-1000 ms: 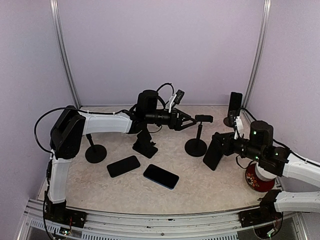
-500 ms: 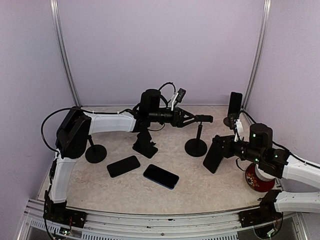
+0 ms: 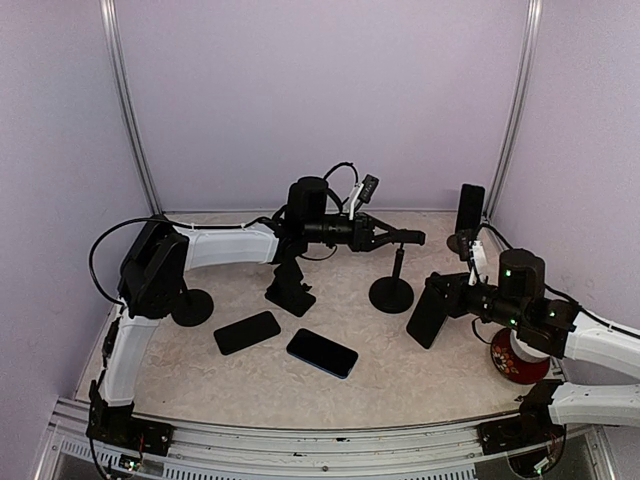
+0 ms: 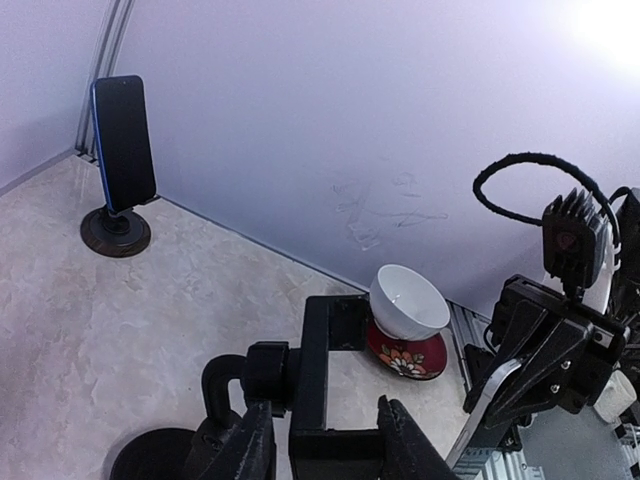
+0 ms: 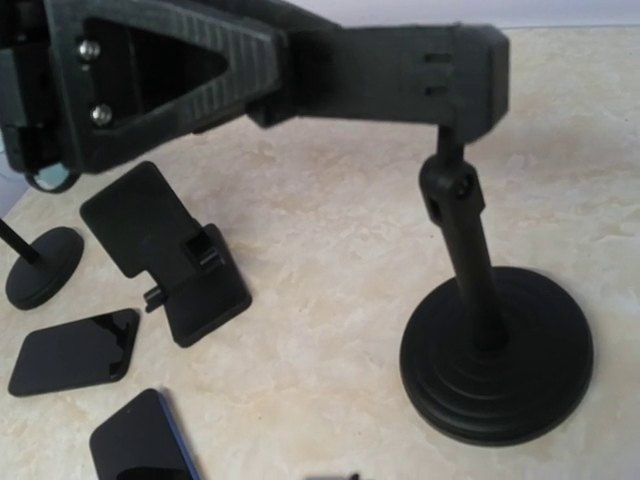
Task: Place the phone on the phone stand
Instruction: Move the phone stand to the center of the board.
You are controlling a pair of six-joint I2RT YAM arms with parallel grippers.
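Closing since a second ago, my left end effector (image 3: 388, 237) clasped the head of the phone stand (image 3: 392, 293); my right end effector (image 3: 447, 298) stayed clenched on the phone (image 3: 426, 312), held just right of that stand.

marbled table (image 3: 200, 390) | flat: black phone (image 3: 247, 332), blue phone (image 3: 322, 353) | standing: round-base stand (image 3: 391, 294), folding stand (image 3: 292, 300)

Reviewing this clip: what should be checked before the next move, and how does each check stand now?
1. Right gripper shut on phone: ok.
2. Left gripper at stand head: ok.
3. Left fingers firmly clamped on head: cannot tell.
4. Stand base sitting flat: ok.
5. Head empty, no phone on it: ok.
6. Space between held phone and stand free: ok.
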